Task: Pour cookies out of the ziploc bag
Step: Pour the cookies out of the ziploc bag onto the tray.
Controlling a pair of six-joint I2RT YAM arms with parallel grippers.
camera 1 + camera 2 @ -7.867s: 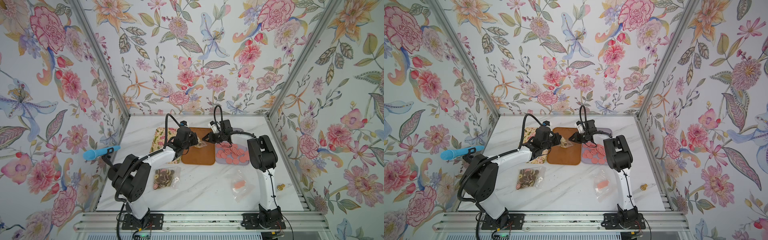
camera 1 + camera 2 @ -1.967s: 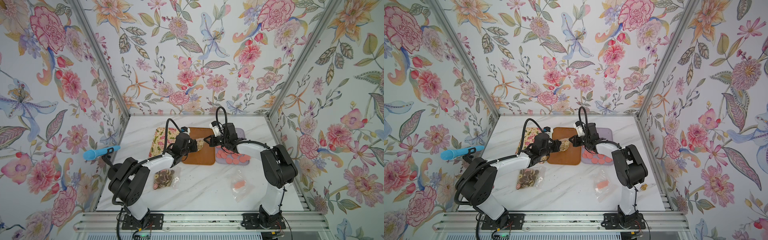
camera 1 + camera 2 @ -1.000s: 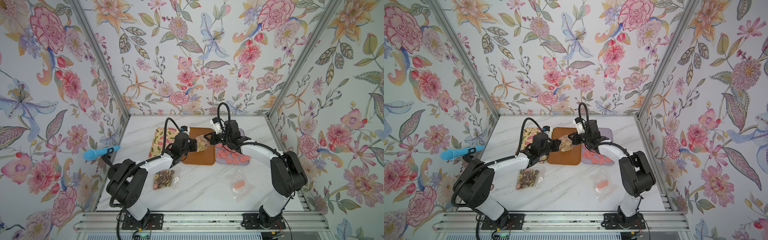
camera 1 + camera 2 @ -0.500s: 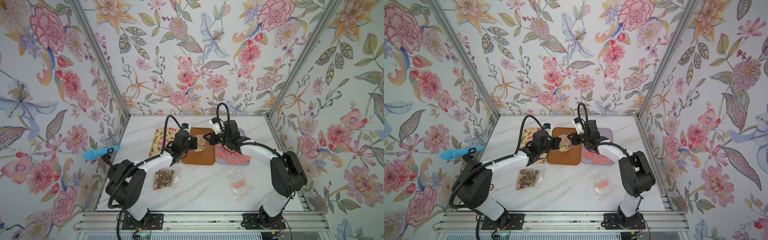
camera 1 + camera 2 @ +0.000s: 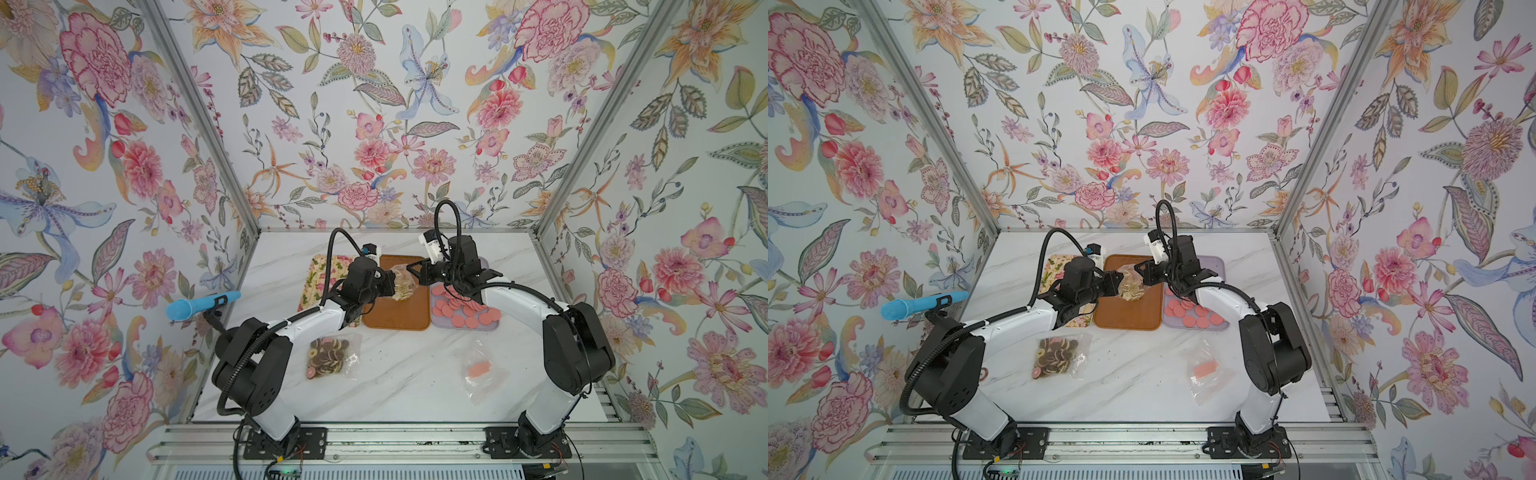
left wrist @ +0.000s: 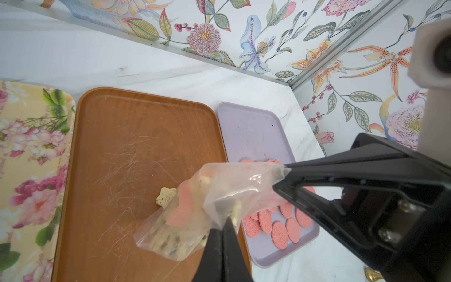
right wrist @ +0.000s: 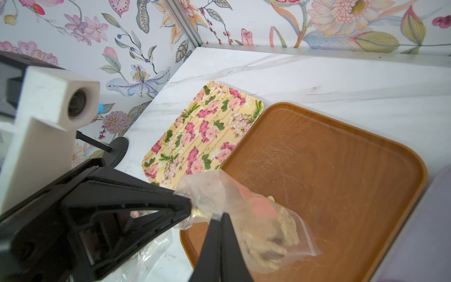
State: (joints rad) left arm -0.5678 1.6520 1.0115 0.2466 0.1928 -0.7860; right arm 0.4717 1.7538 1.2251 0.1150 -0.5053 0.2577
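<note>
**Top views.** The bag (image 5: 402, 283) hangs over the far half of the brown tray (image 5: 395, 318), above the bench (image 5: 407, 374), with cookies (image 5: 1130, 291) inside it. The left pincer (image 5: 390, 281) is clamped on its left edge, the right pincer (image 5: 412, 272) on its right edge. The lilac tray (image 5: 465, 328), just right of the brown tray, carries pink rounds (image 5: 457, 309).

**Left wrist view.** The left pincer (image 6: 223, 232) has its jaws together on a fold of the bag (image 6: 219, 193). The right pincer (image 6: 280, 179) pinches a corner. A cream star (image 6: 166, 199) shows at the bag's edge; inside or out cannot be told.

**Right wrist view.** The right pincer (image 7: 220, 223) grips the film, jaws together. The left pincer (image 7: 189, 207) holds the opposite corner. Cookies (image 7: 280, 234) bunch in the bag's low end.
</note>
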